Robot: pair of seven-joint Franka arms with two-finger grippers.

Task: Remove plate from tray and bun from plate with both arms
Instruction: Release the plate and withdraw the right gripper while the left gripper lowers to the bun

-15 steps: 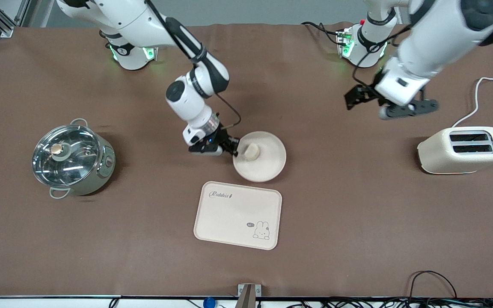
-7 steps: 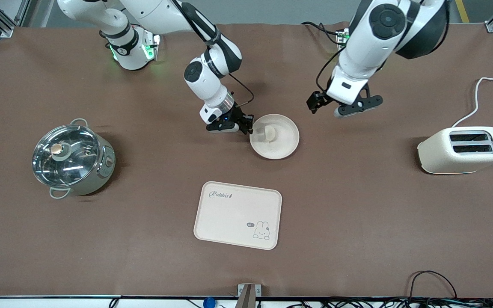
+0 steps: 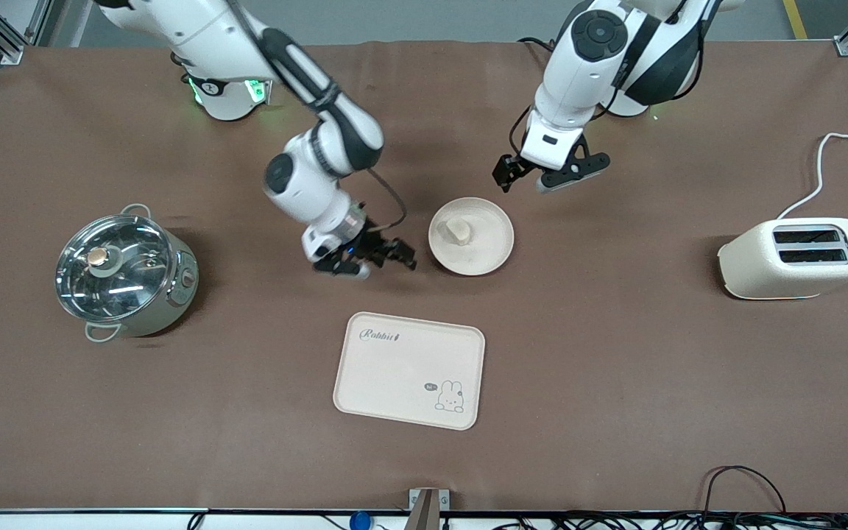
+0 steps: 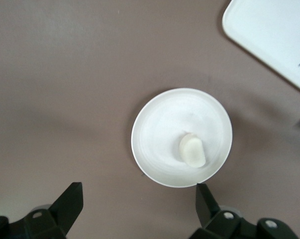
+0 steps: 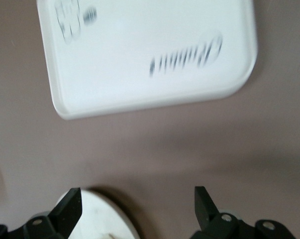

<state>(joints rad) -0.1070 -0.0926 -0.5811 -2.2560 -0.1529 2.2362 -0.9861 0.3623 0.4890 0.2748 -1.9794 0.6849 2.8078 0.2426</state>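
Note:
The round cream plate (image 3: pixel 487 247) rests on the brown table with the small pale bun (image 3: pixel 458 231) on it. My right gripper (image 3: pixel 397 255) is open and empty, low beside the plate toward the right arm's end, apart from the rim. My left gripper (image 3: pixel 521 180) is open and empty, up over the table just past the plate's rim. The left wrist view shows the plate (image 4: pixel 159 129) and the bun (image 4: pixel 193 151) ahead of the open left gripper (image 4: pixel 137 204). The right wrist view shows the plate's edge (image 5: pixel 102 221) by the open right gripper (image 5: pixel 137 206).
The rectangular cream tray with a rabbit drawing (image 3: pixel 409 369) lies nearer the camera than the plate; it also shows in the right wrist view (image 5: pixel 150 50) and the left wrist view (image 4: pixel 274 35). A steel pot with a glass lid (image 3: pixel 124 272) stands toward the right arm's end. A cream toaster (image 3: pixel 796 258) stands toward the left arm's end.
The right gripper carried the plate with the bun away from the camera, let it go and drew back toward the right arm's end. The left gripper moved in toward the plate.

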